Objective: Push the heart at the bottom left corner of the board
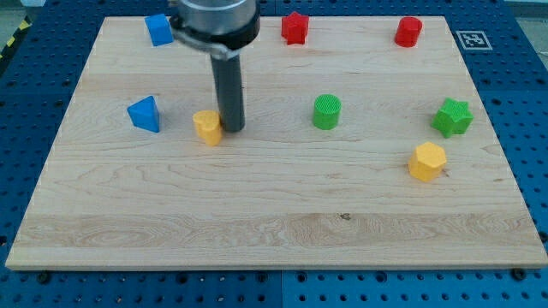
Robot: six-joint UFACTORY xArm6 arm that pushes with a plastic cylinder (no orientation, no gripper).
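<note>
- Heart-shaped yellow block sat left of the board's middle, with my tip touching or just beside its right edge, slightly toward the view's top.
- Jaws did not exist on this rig: the arm ended in a plain dark rod that held nothing and could only shove.
- Judged from that contact, the step in hand was the start of the push, with the whole run toward the bottom left corner not yet made.
- The next move called for a diagonal shove toward the view's bottom left; the tip would probably need to sit a little more toward the view's top of the heart so the block did not slip off sideways.
- The blue triangular block stood near on the view's left, slightly above the likely path, and a purely leftward shove risked nudging it.
- Farther off lay the green cylinder, the yellow hexagonal block and the green star; along the top edge of the wooden board were a blue block, a red star and a red block.
</note>
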